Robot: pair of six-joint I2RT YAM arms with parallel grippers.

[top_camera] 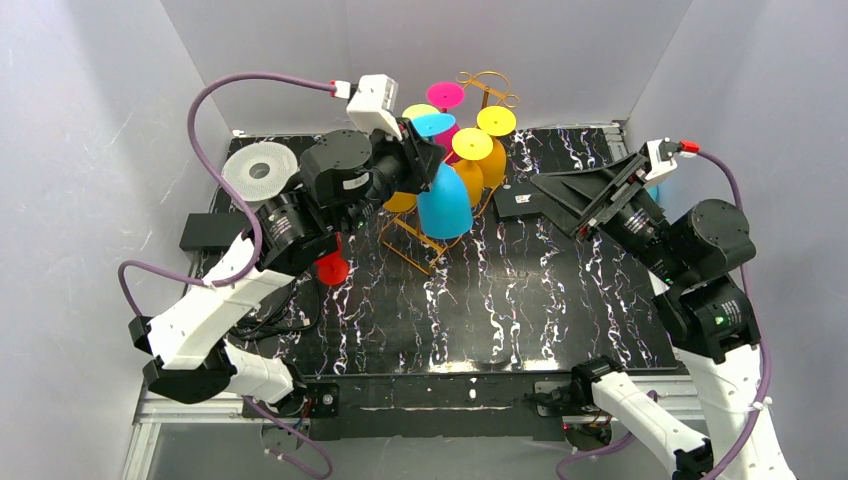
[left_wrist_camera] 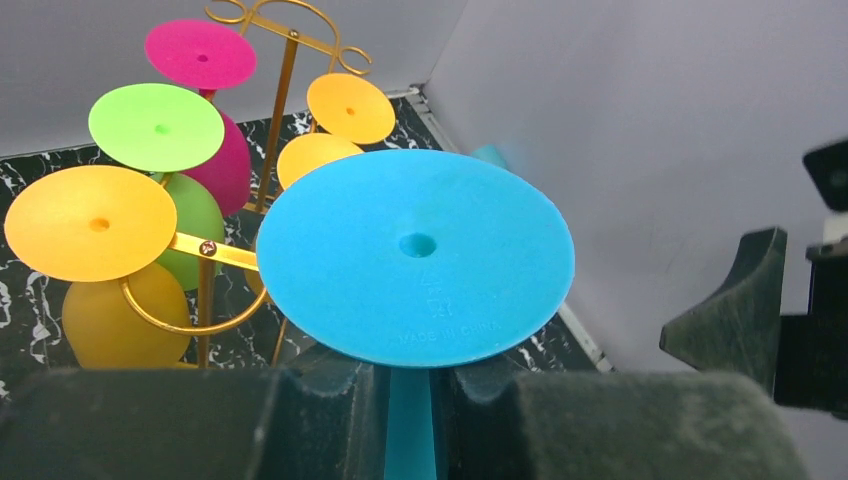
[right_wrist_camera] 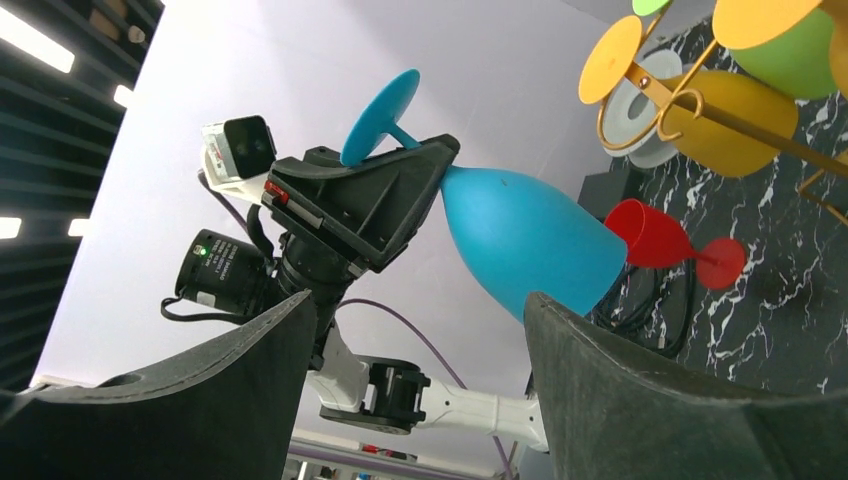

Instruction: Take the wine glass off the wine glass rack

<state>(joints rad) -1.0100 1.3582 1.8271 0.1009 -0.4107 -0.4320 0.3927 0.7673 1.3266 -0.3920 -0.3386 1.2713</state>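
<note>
My left gripper [top_camera: 418,150] is shut on the thin stem of a blue wine glass [top_camera: 445,205], held foot up and bowl down, a little tilted. In the left wrist view the round blue foot [left_wrist_camera: 415,255] sits just above the jaws of the left gripper [left_wrist_camera: 410,385]. The golden wire wine glass rack [top_camera: 485,85] stands right behind it, and its arm [left_wrist_camera: 215,250] ends beside the foot. My right gripper [top_camera: 555,205] is open to the right, apart from the glass. The blue bowl [right_wrist_camera: 525,235] shows beyond the right gripper [right_wrist_camera: 420,310].
Yellow [top_camera: 480,150], pink [top_camera: 446,96], green [left_wrist_camera: 157,127] and orange [left_wrist_camera: 92,222] glasses hang upside down on the rack. A red glass [top_camera: 332,268] stands on the marble table by the left arm. A white disc [top_camera: 260,170] and black boxes [top_camera: 212,232] sit at the left.
</note>
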